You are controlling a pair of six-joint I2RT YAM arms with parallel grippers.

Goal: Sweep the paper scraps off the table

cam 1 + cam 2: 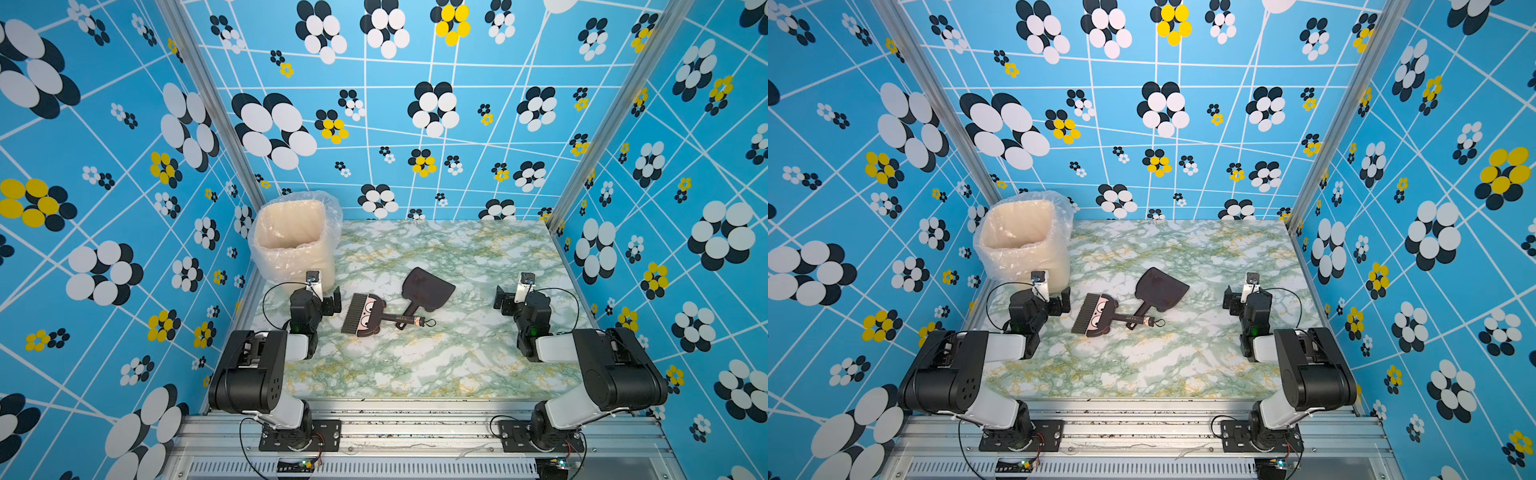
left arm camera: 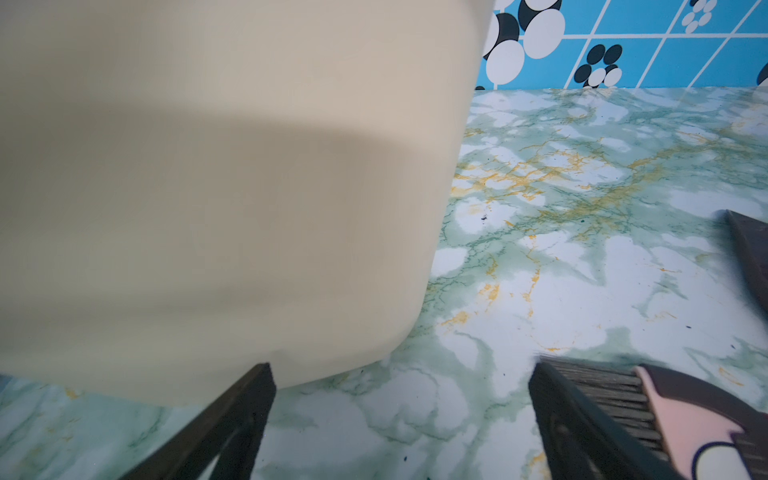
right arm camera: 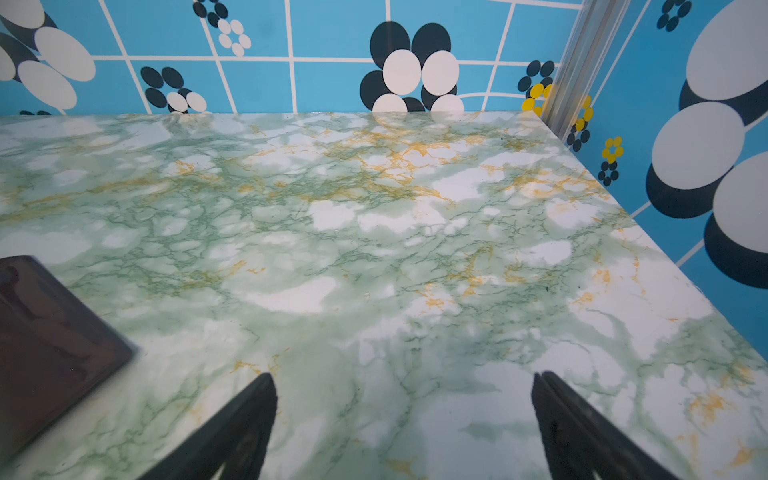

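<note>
At tabletop (image 1: 415, 365) centre, brush (image 1: 365, 318), likely light: take its stiff handle (image 1: 399, 320); no scraps show; left gripper (image 1: 336, 300), right gripper (image 1: 500, 301) spread wide, empty

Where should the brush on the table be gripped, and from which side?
Probably the brush by its thin handle, between the head and where the dustpan handle crosses it. Come from above and close across the handle: it lies flat on the table, and the wide head is harder to span.
</note>
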